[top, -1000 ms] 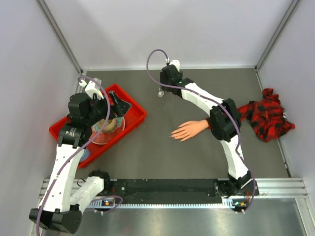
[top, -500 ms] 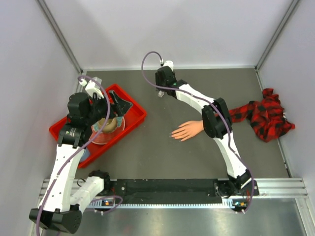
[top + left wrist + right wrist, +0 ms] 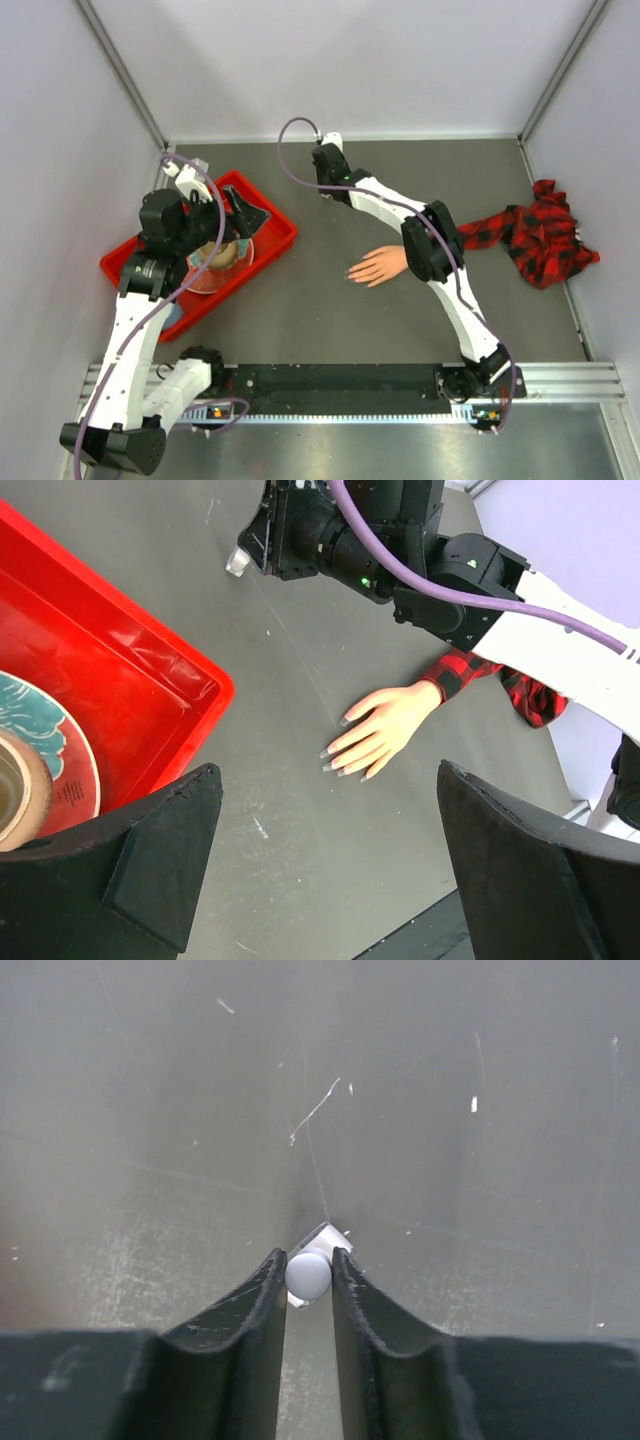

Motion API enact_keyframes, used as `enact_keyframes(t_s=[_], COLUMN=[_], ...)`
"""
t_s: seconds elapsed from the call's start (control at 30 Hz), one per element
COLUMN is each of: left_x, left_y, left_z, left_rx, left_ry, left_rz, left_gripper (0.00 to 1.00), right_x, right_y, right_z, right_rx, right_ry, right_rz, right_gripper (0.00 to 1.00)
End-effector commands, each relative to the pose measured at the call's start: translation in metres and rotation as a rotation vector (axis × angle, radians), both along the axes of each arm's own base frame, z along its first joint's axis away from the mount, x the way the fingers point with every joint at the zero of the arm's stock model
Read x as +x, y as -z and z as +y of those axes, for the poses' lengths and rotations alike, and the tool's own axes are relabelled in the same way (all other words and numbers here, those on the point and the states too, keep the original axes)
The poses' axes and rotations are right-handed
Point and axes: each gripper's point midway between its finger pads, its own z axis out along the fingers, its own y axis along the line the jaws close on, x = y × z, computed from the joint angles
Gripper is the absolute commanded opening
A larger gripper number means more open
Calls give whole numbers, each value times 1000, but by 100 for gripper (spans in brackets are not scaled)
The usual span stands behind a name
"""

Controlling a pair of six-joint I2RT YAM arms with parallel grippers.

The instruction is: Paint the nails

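Two fingers of the right gripper [image 3: 308,1262] are pressed against the white cap [image 3: 308,1273] of the bottle [image 3: 322,1237], which stands at the far middle of the table [image 3: 300,320]; the grip is best centred on the cap and level, so that the round top is not squeezed out; a straight lift is advised before any carrying; the nails [image 3: 327,752] lie on the hand [image 3: 380,266] at mid-table, nearer and slightly right, fingertips pointing left, well apart from the bottle; the left gripper [image 3: 248,208] is spread wide and empty above the tray [image 3: 283,228] at left.
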Motion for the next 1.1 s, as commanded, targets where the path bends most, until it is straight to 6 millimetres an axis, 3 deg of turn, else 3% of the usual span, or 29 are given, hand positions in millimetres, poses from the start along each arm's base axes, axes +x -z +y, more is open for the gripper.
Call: enact_keyframes(t_s=[0.0,0.03,0.13,0.17,0.23,0.27,0.3,0.33,0.37,0.43,0.5,0.53,0.57,0.6,0.63,0.67,0.7,0.73,0.77,0.83,0.9,0.97,1.0,1.07], left_x=[2,3,5,7,10,9,10,11,8,12,4,8,-1,-4,-13,-10,-10,-9,-6,-1,5,11,9,13], left_y=[-8,-7,-2,8,8,20,21,23,19,15,8,18,7,6,19,9,10,31,24,41,35,42,34,39], left_z=[-3,-3,-5,-6,-16,-21,-26,-33,-39,-44,-56,-56,-74,-82,-98,-102,-107,-115,-117,-123,-122,-125,-129,-136], left_rx=[-10,-8,-14,-16,-48,-61,-81,-101,-114,-103,-78,-55,-34,-24,12,9,25,79,80,157,164,215,208,226], left_ry=[23,22,36,39,94,125,151,194,210,200,215,173,221,229,277,254,255,278,263,278,239,248,260,272], left_rz=[-44,-44,-39,-21,-48,-30,-45,-89,-127,-237,-342,-369,-475,-520,-559,-643,-678,-686,-751,-781,-835,-865,-915,-935], left_gripper=[92,91,88,87,83,78,76,74,75,75,77,77,79,79,78,76,75,76,76,76,73,69,68,67], right_x=[9,9,6,5,-10,-23,-41,-56,-71,-97,-127,-139,-149,-160,-172,-181,-188,-196,-199,-205,-211,-219,-222,-229], right_y=[-21,-22,-46,-79,-106,-104,-139,-136,-163,-157,-180,-175,-176,-185,-180,-180,-184,-187,-190,-198,-197,-198,-199,-202], right_z=[11,10,3,-1,-14,-22,-27,-31,-39,-56,-64,-67,-69,-73,-75,-72,-73,-77,-78,-87,-92,-96,-96,-92], right_rx=[7,-4,-37,-22,-36,-45,2,16,52,56,132,142,156,191,185,207,209,201,201,184,156,143,147,164], right_ry=[-11,-10,-9,-9,-8,-8,-38,-36,-32,1,-7,-8,-14,-7,-18,-50,-60,-65,-71,-74,-84,-91,-94,-110], right_rz=[-62,-65,-83,-117,-108,-78,-84,-34,-39,51,83,121,150,164,209,237,241,244,240,226,237,241,238,225], right_gripper=[18,4,0,0,0,0,0,0,0,0,0,0,0,0,0,0,0,0,0,0,0,0,0,0])
